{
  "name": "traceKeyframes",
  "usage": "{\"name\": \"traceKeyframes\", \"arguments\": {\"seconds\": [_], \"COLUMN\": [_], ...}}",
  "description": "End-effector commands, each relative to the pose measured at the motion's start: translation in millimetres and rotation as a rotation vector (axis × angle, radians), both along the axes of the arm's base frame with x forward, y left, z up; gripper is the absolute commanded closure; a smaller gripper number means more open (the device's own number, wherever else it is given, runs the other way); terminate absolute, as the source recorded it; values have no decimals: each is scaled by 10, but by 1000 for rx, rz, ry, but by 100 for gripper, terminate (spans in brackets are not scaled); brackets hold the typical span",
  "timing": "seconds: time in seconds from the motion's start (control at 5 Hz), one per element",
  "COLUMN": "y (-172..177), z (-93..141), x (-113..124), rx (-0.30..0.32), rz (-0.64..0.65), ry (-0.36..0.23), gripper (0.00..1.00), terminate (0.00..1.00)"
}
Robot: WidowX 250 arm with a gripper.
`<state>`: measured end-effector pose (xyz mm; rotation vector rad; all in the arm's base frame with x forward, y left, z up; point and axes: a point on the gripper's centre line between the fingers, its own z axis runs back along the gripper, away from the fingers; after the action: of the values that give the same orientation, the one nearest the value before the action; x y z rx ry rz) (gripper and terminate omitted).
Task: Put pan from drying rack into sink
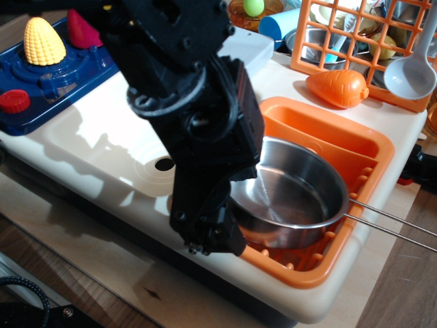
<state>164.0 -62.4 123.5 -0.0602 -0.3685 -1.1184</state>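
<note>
The pan [290, 198] sits in the rack [341, 147] at centre right, its handle running off the right edge. The gripper [208, 236] is low at the pan's left rim; whether its claw is open or closed on the rim cannot be told. The sink [89, 147] at left holds nothing visible. Judging by this, lifting out and placing remain.

Shiny silver pan [290, 198] sits in a bright orange drying rack [355, 154], next to the cream sink [102, 147]. Black gripper [208, 236]. Far left: navy stove [58, 75], yellow corn [42, 41], red knob [13, 101]. Far right, an orange carrot [338, 89] and pale grey ladle [412, 74].
</note>
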Motion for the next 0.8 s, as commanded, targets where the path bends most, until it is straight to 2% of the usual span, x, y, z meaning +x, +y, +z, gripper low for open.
{"name": "traceKeyframes", "arguments": {"seconds": [0.0,0.2,0.4,0.6], "y": [-32,-83,-54,-56], "z": [-19,-18,-20,-16], "x": [17,28,35,41], "rx": [8,38,29,32], "rz": [-25,-44,-52,-51], "ry": [-20,-23,-24,-24], "gripper": [0,0,100,100], "terminate": [0,0,0,0]}}
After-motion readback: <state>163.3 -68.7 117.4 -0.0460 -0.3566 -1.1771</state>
